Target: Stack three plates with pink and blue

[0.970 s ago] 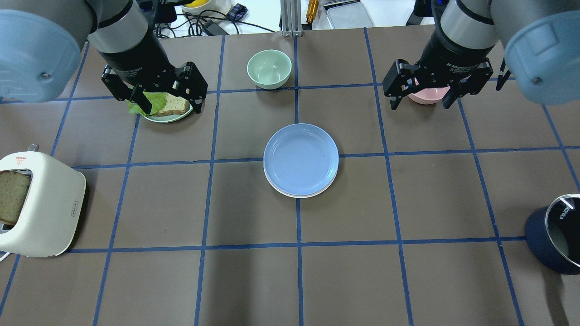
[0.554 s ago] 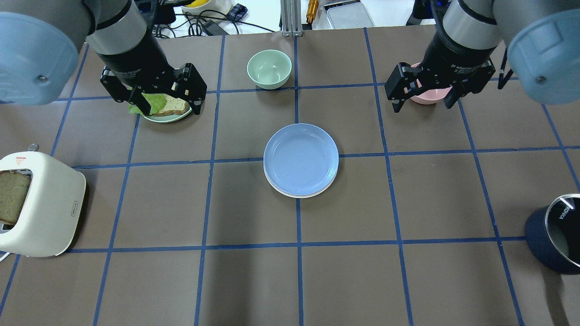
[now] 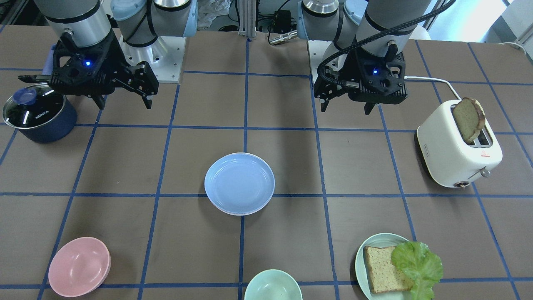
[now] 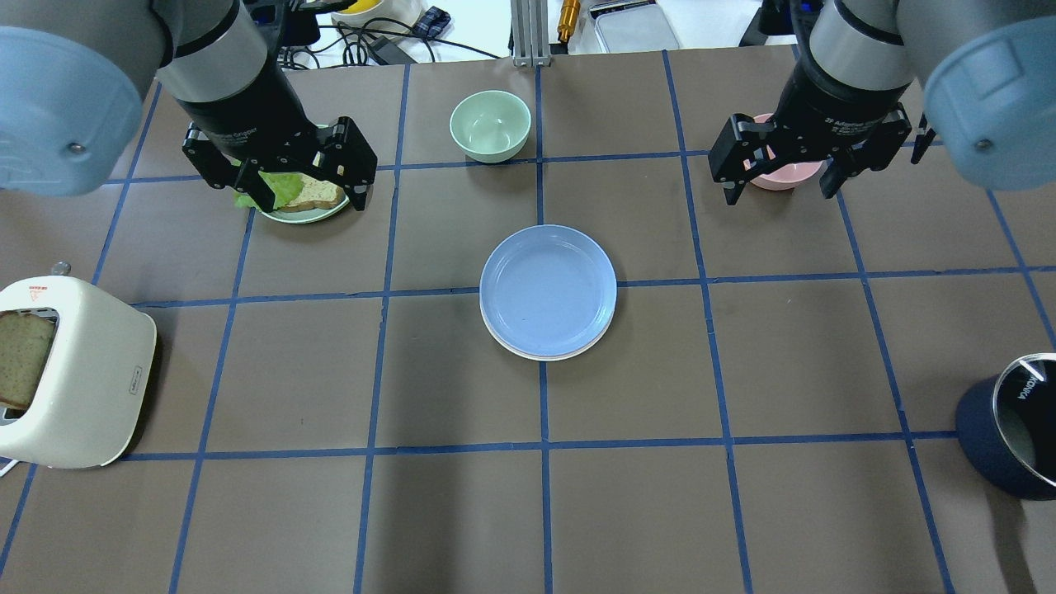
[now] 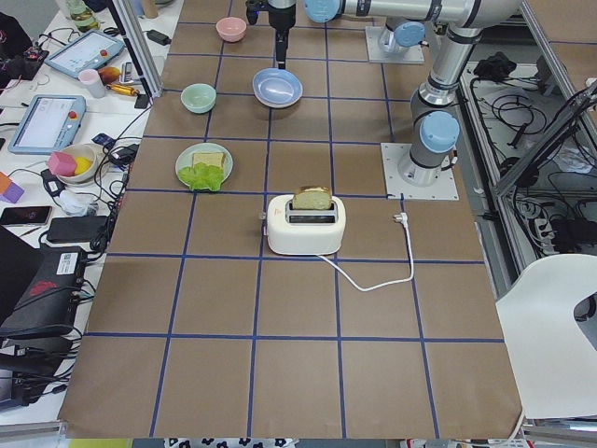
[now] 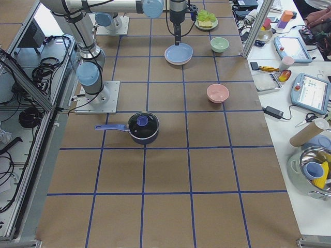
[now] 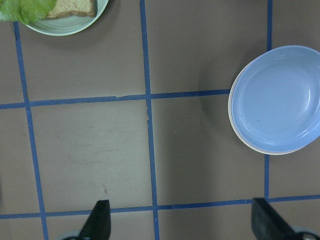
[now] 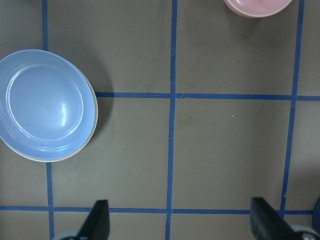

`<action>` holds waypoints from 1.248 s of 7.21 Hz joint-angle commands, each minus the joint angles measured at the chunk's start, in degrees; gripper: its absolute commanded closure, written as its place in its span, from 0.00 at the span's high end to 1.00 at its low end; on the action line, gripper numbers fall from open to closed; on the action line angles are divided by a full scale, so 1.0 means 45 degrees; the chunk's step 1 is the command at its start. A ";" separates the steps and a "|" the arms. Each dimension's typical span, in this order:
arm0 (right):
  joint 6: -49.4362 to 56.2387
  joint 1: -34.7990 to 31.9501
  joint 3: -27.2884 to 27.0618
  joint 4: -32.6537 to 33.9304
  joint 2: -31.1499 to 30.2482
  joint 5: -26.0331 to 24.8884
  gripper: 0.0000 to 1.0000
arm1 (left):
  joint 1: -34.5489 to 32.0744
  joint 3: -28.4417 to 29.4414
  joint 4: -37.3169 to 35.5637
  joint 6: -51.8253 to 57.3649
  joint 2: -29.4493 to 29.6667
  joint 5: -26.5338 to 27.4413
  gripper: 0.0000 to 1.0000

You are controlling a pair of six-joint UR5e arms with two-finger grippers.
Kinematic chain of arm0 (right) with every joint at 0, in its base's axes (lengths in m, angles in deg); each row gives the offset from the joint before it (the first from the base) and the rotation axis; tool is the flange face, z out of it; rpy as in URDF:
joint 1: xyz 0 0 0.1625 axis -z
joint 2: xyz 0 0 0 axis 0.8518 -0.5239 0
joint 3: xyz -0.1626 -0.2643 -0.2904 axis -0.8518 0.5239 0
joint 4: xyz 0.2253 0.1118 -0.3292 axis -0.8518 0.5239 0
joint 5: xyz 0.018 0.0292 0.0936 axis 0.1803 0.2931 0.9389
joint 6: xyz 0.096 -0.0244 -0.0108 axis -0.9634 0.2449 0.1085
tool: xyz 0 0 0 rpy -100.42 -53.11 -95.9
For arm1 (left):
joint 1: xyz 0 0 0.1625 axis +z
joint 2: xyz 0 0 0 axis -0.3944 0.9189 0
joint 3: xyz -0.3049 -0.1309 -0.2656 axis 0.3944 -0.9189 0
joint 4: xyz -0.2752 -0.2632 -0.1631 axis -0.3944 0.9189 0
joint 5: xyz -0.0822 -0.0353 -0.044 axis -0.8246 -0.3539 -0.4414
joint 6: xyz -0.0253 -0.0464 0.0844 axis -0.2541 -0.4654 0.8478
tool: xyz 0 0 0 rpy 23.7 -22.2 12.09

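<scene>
I see the light blue plate (image 4: 548, 289) lying flat at the centre of the overhead frame, topping the stack. A cream-white plate (image 4: 528, 355) shows only as a thin rim beneath it.

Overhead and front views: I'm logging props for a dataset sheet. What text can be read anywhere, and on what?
"KONKA": on the glass lid of the dark blue pot.
Red mark on the toaster: too small to read.
White print on the housings of the left hand and right hand: too blurred to read.
</scene>
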 commanded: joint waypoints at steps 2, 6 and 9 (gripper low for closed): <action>-0.0189 -0.0009 0.0017 0.0052 0.0010 -0.0108 1.00 | 0.0002 -0.0023 0.0012 -0.0010 -0.0010 -0.0015 1.00; -0.0189 0.0011 -0.0022 0.0091 0.0029 -0.0088 1.00 | 0.0022 -0.0004 -0.0046 -0.0029 -0.0010 -0.0015 1.00; -0.0421 0.0011 -0.0041 -0.0006 0.0010 -0.0088 1.00 | 0.0022 0.0015 -0.0046 -0.0029 -0.0030 0.0044 1.00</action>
